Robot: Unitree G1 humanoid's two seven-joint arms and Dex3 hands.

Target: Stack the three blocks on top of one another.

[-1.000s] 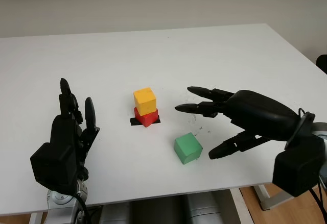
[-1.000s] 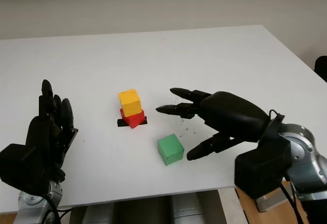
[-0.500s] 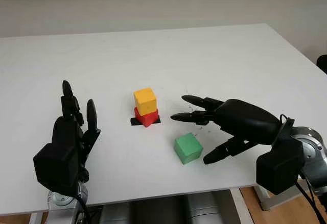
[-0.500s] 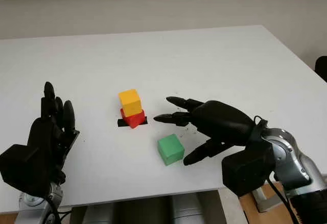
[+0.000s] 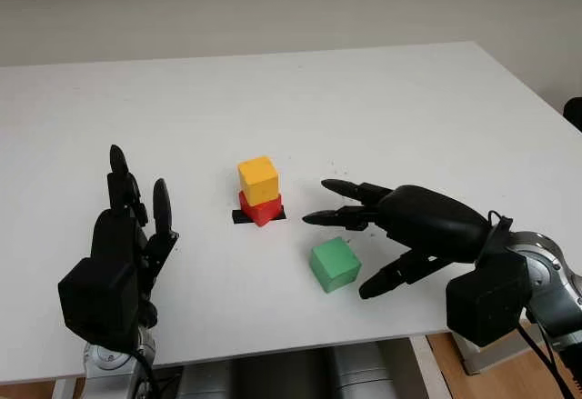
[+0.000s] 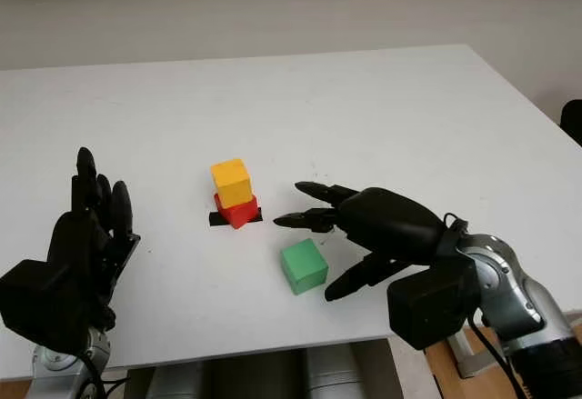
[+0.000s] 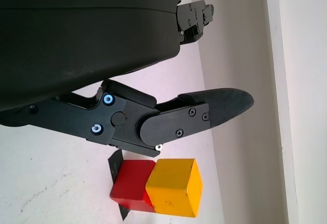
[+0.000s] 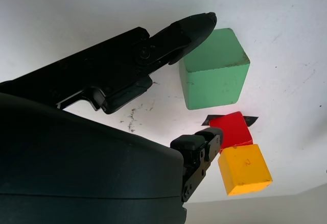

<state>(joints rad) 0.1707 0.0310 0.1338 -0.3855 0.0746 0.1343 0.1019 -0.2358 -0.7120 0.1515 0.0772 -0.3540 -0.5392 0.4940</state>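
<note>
1. Three blocks sit on the white table [image 5: 409, 108], one each of yellow, red and green.
2. The red block [image 5: 261, 208] lies on a small black mark [image 5: 239, 218] near the table's middle; the yellow block [image 5: 258, 179] stands directly on top of it, turned a little against it, so two of the three are stacked.
3. The green block [image 5: 334, 264] lies alone on the table, near the red block, on the side toward the robot and toward the right arm, apart from the stack.
4. The right hand [image 5: 391, 231] is open and holds nothing. It hovers just beside the green block on the side away from the red block: two fingers [image 5: 338, 203] reach out past the green block's far edge toward the stack, and the thumb [image 5: 386, 275] points at the block's near side. None of them touches the block.
5. In the right wrist view one finger's tip [image 8: 199, 24] lies over the green block's [image 8: 214, 76] top edge.
6. The left hand [image 5: 127, 235] is open, held about level, well apart from the red block on the left-arm side.
</note>
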